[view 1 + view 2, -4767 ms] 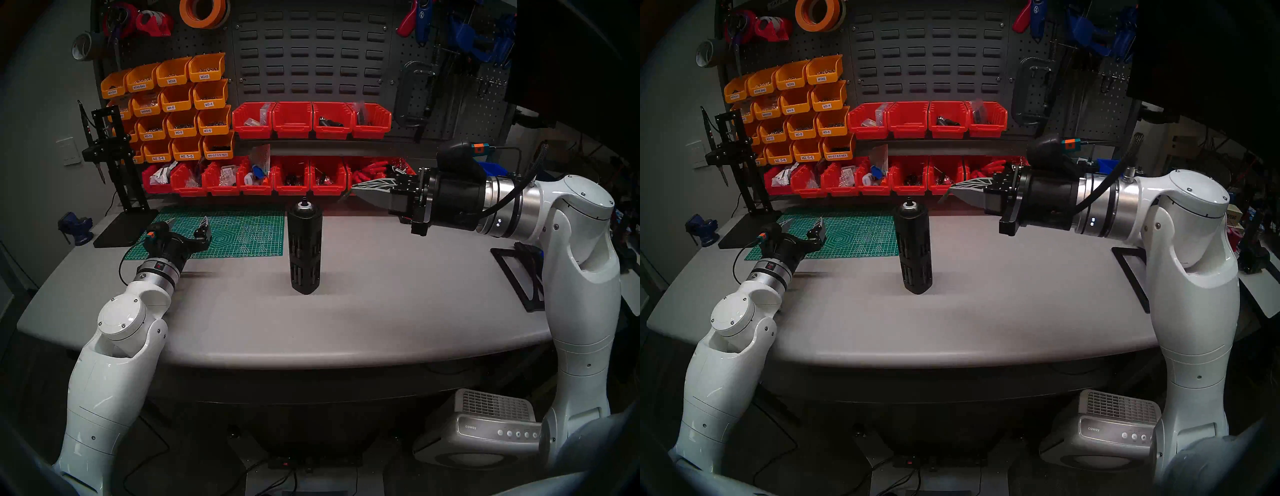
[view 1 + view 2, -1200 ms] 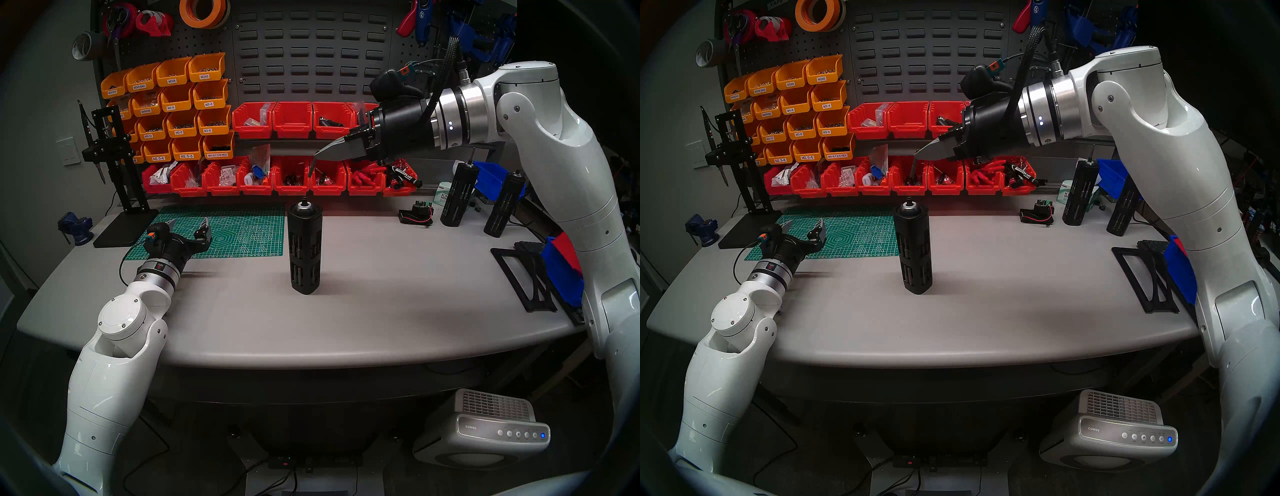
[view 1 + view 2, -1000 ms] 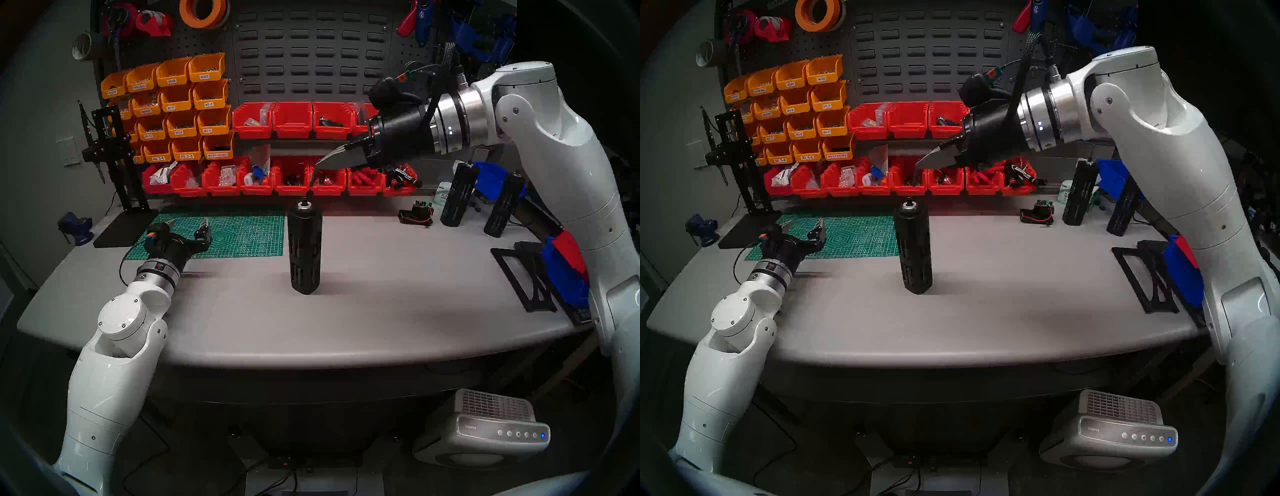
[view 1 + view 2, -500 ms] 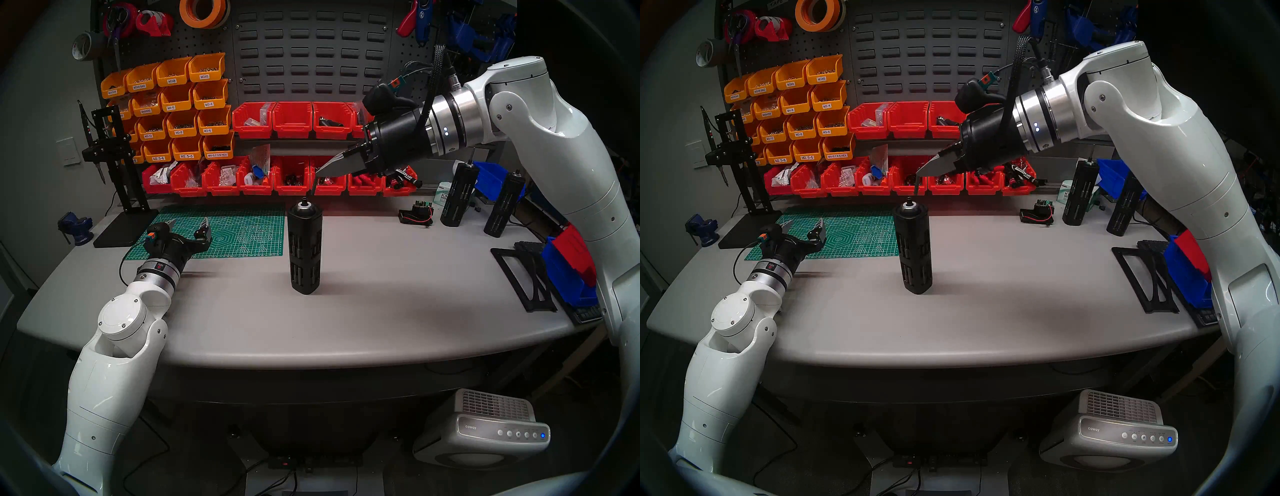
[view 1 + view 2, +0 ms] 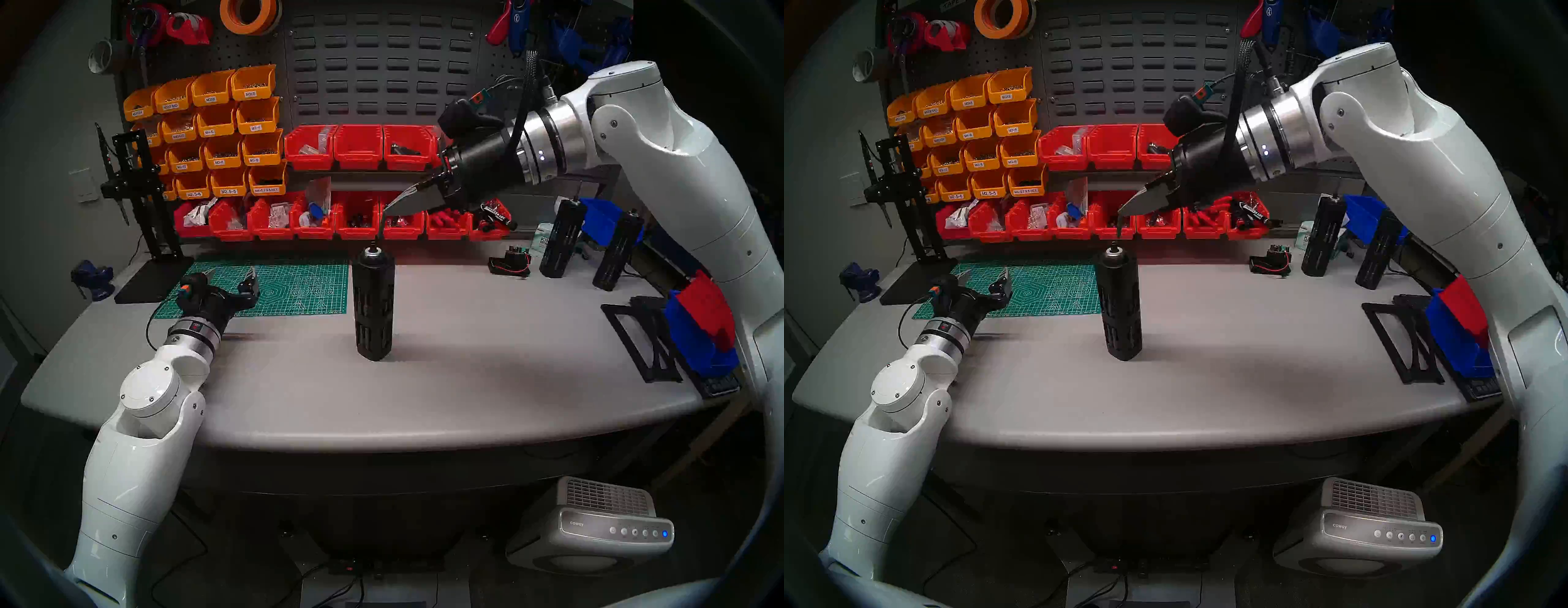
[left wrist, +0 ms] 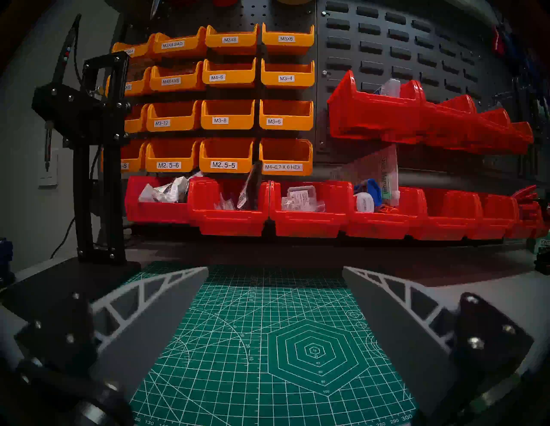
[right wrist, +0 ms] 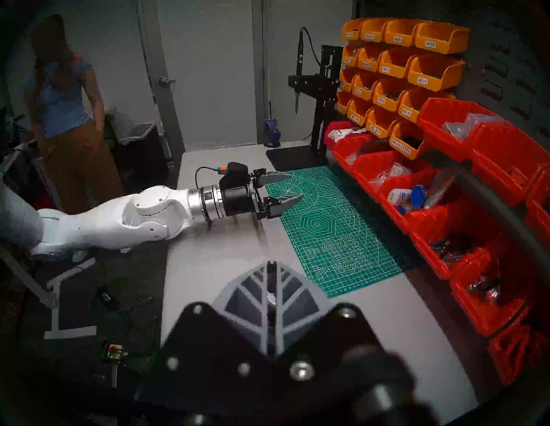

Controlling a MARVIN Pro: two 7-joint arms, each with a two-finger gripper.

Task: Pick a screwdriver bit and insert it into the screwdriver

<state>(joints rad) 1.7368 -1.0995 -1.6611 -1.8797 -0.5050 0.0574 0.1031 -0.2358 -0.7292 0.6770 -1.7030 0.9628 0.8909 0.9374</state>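
Note:
The screwdriver [image 5: 373, 305] [image 5: 1121, 305], a tall black slotted cylinder, stands upright mid-table with its silver-ringed socket [image 5: 372, 251] on top. My right gripper [image 5: 389, 209] [image 5: 1123, 210] [image 7: 270, 264] hovers just above it, tilted down, shut on the screwdriver bit [image 5: 381, 224] [image 5: 1119, 226]. The thin dark bit hangs nearly vertical, its tip a short gap above the socket and slightly right of it. The right wrist view hides the screwdriver under the fingers. My left gripper [image 5: 231, 278] [image 6: 275, 269] rests open and empty over the green mat [image 6: 268, 357].
Two more black cylinders [image 5: 560, 240] [image 5: 617, 252] and a small battery holder [image 5: 509, 265] stand at the back right. A black frame [image 5: 645, 339] and blue and red bins [image 5: 700, 335] lie at the right edge. Red bins [image 5: 360, 216] line the back. A person [image 7: 65, 119] stands beyond the table's left.
My right arm came in from the right with the bit and, over the last second, tilted steeper and lowered it slightly toward the socket. The left arm has not moved.

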